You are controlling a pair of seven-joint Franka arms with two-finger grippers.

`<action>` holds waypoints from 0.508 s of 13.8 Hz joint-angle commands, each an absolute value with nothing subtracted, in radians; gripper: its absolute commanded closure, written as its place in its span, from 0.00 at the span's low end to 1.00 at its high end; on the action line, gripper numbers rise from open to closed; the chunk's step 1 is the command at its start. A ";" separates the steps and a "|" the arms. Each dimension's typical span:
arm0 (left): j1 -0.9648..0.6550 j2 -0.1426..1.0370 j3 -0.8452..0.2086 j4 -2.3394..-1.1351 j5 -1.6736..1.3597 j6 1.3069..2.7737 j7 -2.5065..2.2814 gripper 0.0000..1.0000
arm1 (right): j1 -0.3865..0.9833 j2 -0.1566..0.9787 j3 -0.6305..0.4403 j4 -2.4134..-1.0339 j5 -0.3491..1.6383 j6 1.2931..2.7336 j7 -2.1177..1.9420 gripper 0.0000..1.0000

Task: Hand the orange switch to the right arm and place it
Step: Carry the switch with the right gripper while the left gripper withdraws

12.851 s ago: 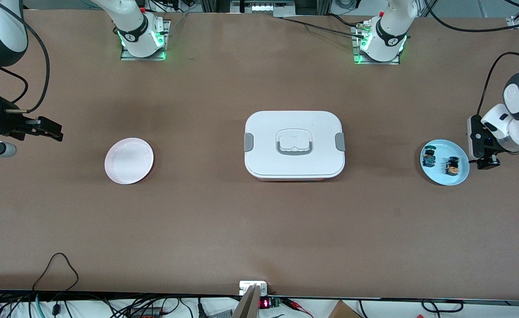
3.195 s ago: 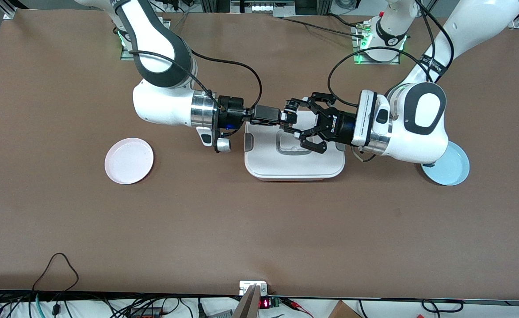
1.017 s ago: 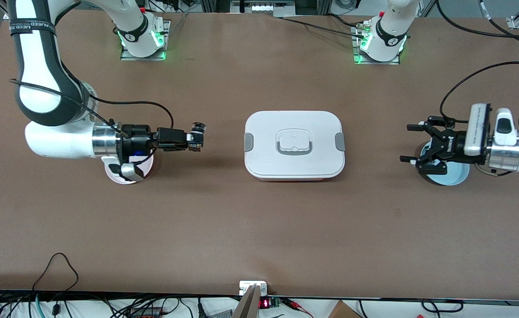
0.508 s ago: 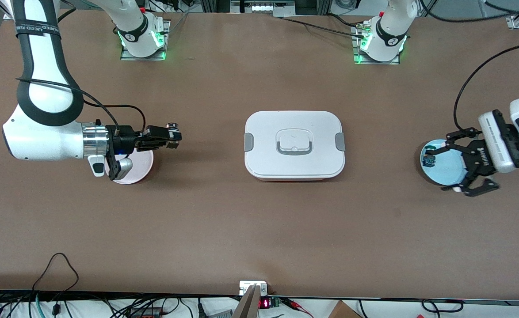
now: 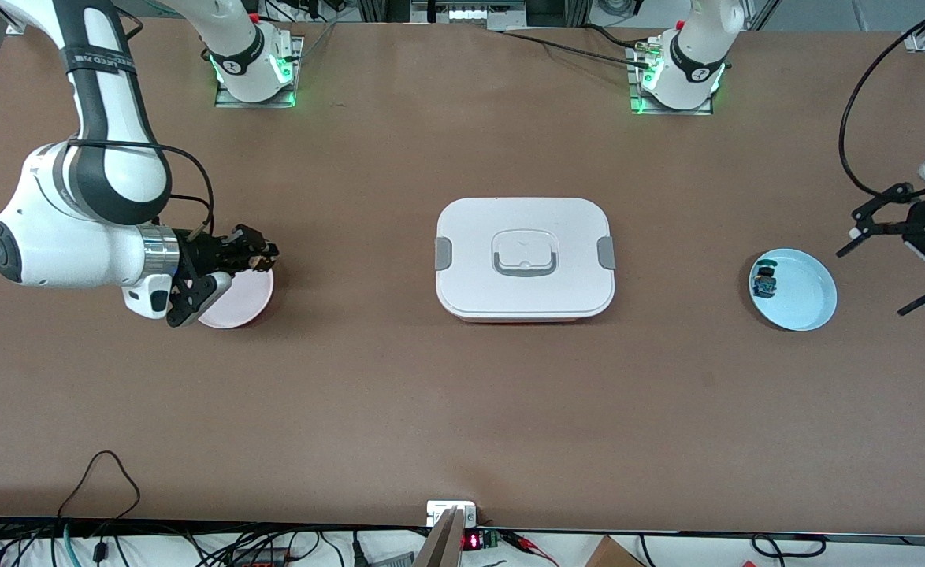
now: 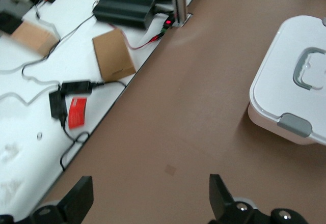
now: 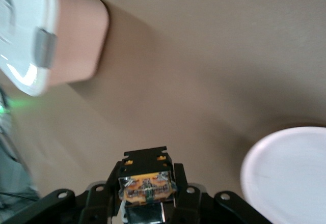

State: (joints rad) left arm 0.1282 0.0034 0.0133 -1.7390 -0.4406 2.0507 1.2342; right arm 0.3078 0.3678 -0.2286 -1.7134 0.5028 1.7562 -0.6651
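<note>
Jaws of the right gripper [image 5: 261, 253] pinch the orange switch [image 7: 146, 189], held in the air over the rim of the pink plate [image 5: 242, 299], at the right arm's end of the table away from the white lidded box [image 5: 524, 258]. Box sits mid-table, lid on. Blue plate [image 5: 805, 303] lies toward the left arm's end from the box; blue-bodied switch [image 5: 763, 282] rests in it. Left gripper [image 5: 900, 264], jaws spread and empty, hangs over the table just beside the blue plate.

The right gripper [image 5: 261, 253] hangs over the pink plate [image 5: 243, 299] (fingers clamped), the left gripper [image 5: 900, 264] spread beside the blue plate [image 5: 805, 295]
</note>
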 commanded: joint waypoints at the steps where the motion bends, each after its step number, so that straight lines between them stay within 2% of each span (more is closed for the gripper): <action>1: 0.106 -0.052 0.058 -1.784 -0.393 1.978 0.934 0.00 | 0.305 0.347 -0.215 -1.756 0.357 1.836 -0.794 1.00; 4: 0.112 -0.061 0.064 -1.754 -0.286 1.864 0.572 0.00 | 0.308 0.347 -0.215 -1.813 0.227 1.951 -0.952 1.00; 7: 0.078 -0.069 0.052 -1.749 -0.111 1.826 0.370 0.00 | 0.308 0.347 -0.213 -1.867 0.074 2.058 -1.075 1.00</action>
State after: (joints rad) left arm 0.1141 -0.0522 0.0524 -1.7544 -0.2095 1.8574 0.5016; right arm 0.3092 0.3710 -0.2217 -1.8116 0.1497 1.9885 -1.0015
